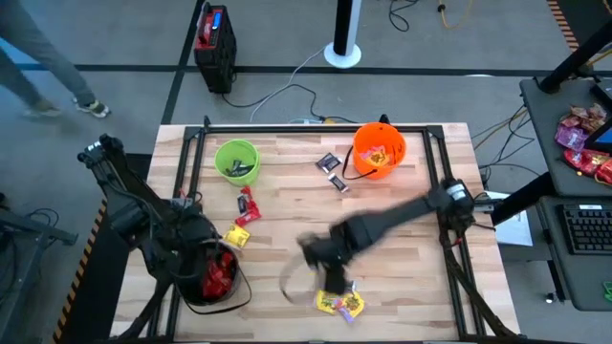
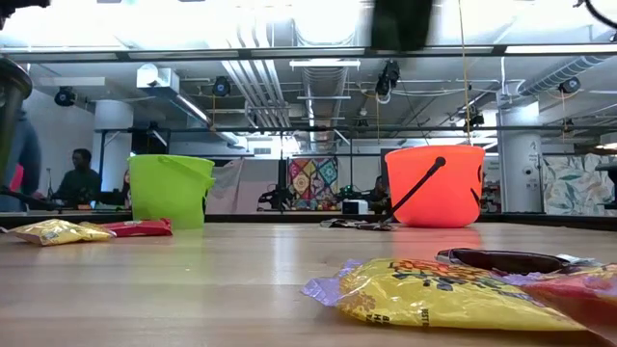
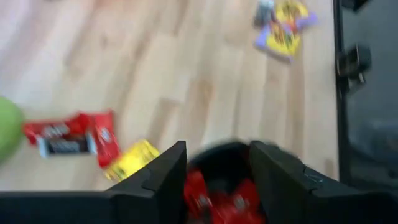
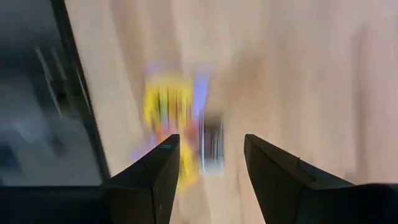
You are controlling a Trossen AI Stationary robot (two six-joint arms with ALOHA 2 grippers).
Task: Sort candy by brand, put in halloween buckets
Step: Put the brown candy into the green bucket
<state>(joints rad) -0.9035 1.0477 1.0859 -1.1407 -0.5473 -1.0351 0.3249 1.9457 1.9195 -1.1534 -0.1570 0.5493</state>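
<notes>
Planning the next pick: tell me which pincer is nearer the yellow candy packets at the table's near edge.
Right. The right pincer hovers open directly over the yellow candy packets. The left pincer is off to their left, open above the black bucket of red candy.

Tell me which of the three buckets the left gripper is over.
The black bucket at the table's near-left corner, holding red candies. The left gripper hangs open above it. The lime green bucket and orange bucket stand at the table's far side.
</notes>
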